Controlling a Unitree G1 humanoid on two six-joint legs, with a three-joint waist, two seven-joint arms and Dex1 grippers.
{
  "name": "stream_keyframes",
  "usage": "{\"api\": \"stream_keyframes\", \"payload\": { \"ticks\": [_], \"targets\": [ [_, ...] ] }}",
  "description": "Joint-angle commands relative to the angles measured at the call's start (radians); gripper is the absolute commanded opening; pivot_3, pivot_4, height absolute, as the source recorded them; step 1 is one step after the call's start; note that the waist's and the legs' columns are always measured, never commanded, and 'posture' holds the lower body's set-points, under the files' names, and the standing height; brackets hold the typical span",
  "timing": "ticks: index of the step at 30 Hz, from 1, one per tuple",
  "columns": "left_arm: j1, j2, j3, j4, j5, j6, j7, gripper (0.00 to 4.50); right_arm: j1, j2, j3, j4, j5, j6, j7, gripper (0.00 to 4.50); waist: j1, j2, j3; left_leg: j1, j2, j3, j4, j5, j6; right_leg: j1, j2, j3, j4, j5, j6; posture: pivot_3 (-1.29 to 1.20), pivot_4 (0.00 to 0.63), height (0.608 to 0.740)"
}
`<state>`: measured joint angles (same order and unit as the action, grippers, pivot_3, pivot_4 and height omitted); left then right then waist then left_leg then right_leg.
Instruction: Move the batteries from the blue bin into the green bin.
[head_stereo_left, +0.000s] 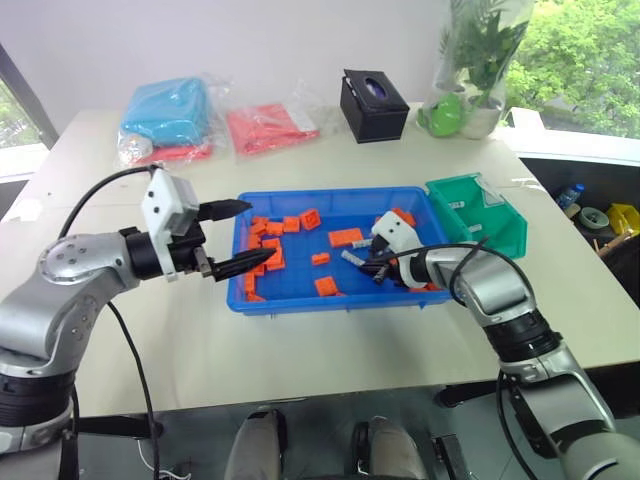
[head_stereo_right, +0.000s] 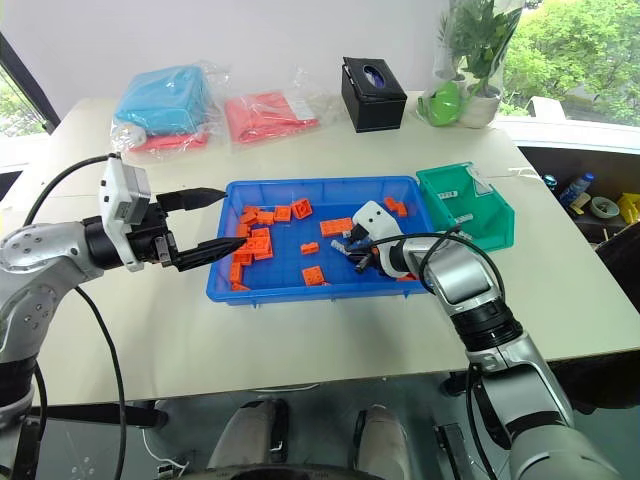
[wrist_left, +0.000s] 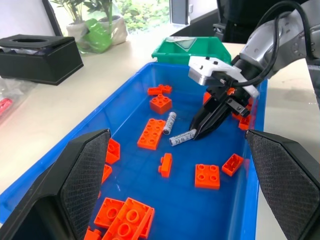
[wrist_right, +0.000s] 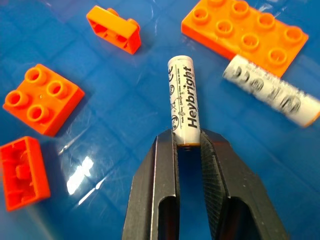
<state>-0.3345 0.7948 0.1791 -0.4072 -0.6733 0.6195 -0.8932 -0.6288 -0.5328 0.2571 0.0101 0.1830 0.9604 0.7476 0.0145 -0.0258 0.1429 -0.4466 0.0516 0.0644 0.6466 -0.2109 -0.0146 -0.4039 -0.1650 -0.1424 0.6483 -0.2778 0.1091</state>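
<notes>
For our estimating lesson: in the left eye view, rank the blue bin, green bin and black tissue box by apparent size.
1. blue bin
2. green bin
3. black tissue box, though it sits farther from the camera, so the last two are unsure.

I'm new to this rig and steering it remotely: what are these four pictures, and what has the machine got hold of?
It is a two-armed humanoid at a table. Two pictures come from its head, one from each wrist. A blue bin holds orange bricks and batteries. The right gripper has shut on the end of one battery, which lies on the bin floor; a second battery lies beside it. The left gripper hangs open over the bin's left end, holding nothing. The green bin stands at the blue bin's right.
</notes>
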Motion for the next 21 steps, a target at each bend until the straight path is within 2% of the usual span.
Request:
{"api": "stream_keyframes", "payload": {
  "ticks": [1, 4, 7, 11, 15, 16, 17, 20, 21],
  "targets": [
    [-0.022, 0.007, 0.011, -0.009, 0.003, -0.023, -0.006, 4.50, -0.032, -0.047, -0.105, -0.090, 0.048, 0.056, 0.007, 0.41, 0.000, 0.000, 0.000, 0.000, 0.000, 0.000, 0.000, 0.000, 0.000, 0.000, 0.000, 0.000, 0.000, 0.000, 0.000, 0.00, 0.150, 0.651],
    [-0.016, 0.008, 0.015, -0.012, 0.003, -0.023, -0.010, 4.50, -0.093, -0.112, -0.247, -0.080, 0.090, 0.122, -0.009, 0.41, 0.000, 0.002, 0.001, 0.000, 0.000, 0.000, 0.000, 0.000, 0.000, 0.000, 0.000, 0.000, 0.000, 0.000, 0.001, 0.00, 0.150, 0.651],
    [-0.008, 0.009, 0.017, -0.012, 0.005, -0.025, -0.016, 4.50, -0.131, -0.201, -0.332, 0.004, 0.077, 0.101, -0.033, 0.41, 0.002, 0.002, 0.001, 0.000, 0.000, 0.000, 0.000, 0.000, 0.000, 0.000, 0.000, 0.000, -0.001, 0.000, 0.000, 0.00, 0.150, 0.651],
    [-0.017, 0.001, 0.004, -0.003, 0.014, -0.030, -0.019, 4.50, -0.143, -0.274, -0.369, 0.156, 0.046, 0.029, -0.057, 0.41, -0.001, 0.000, 0.000, 0.000, 0.000, 0.001, -0.001, -0.002, -0.001, 0.000, 0.000, 0.000, -0.003, -0.001, -0.001, 0.00, 0.150, 0.651],
    [-0.043, -0.008, -0.014, 0.012, 0.016, -0.034, -0.020, 4.50, -0.144, -0.275, -0.364, 0.306, 0.003, -0.068, -0.100, 0.41, -0.004, 0.002, 0.001, 0.000, 0.000, 0.002, -0.001, -0.002, -0.001, 0.000, 0.000, 0.000, -0.002, 0.000, -0.001, 0.00, 0.150, 0.651],
    [-0.049, -0.009, -0.017, 0.015, 0.017, -0.035, -0.023, 4.50, -0.147, -0.265, -0.362, 0.331, -0.002, -0.088, -0.108, 1.16, -0.004, 0.002, 0.001, 0.000, 0.000, 0.002, -0.001, -0.001, 0.001, 0.000, 0.000, 0.000, -0.001, 0.000, 0.001, 0.00, 0.150, 0.651],
    [-0.053, -0.010, -0.019, 0.017, 0.019, -0.035, -0.024, 4.50, -0.149, -0.257, -0.356, 0.347, -0.004, -0.103, -0.108, 1.48, -0.004, 0.003, 0.001, 0.000, 0.000, 0.002, -0.001, 0.000, 0.001, 0.000, 0.000, 0.000, -0.001, 0.001, 0.002, 0.00, 0.150, 0.651],
    [-0.062, -0.008, -0.021, 0.023, 0.020, -0.033, -0.029, 4.50, -0.173, -0.224, -0.338, 0.347, -0.003, -0.168, -0.096, 2.97, -0.006, 0.003, 0.001, 0.000, 0.000, 0.003, -0.001, 0.000, 0.002, -0.001, -0.001, 0.001, -0.001, 0.001, 0.002, 0.00, 0.150, 0.651],
    [-0.065, -0.007, -0.021, 0.026, 0.020, -0.033, -0.031, 4.50, -0.184, -0.207, -0.336, 0.336, 0.005, -0.191, -0.086, 2.97, -0.008, 0.003, 0.001, 0.000, 0.000, 0.003, -0.001, 0.000, 0.002, -0.001, -0.001, 0.001, -0.001, 0.001, 0.002, 0.00, 0.150, 0.651]
  ]
}}
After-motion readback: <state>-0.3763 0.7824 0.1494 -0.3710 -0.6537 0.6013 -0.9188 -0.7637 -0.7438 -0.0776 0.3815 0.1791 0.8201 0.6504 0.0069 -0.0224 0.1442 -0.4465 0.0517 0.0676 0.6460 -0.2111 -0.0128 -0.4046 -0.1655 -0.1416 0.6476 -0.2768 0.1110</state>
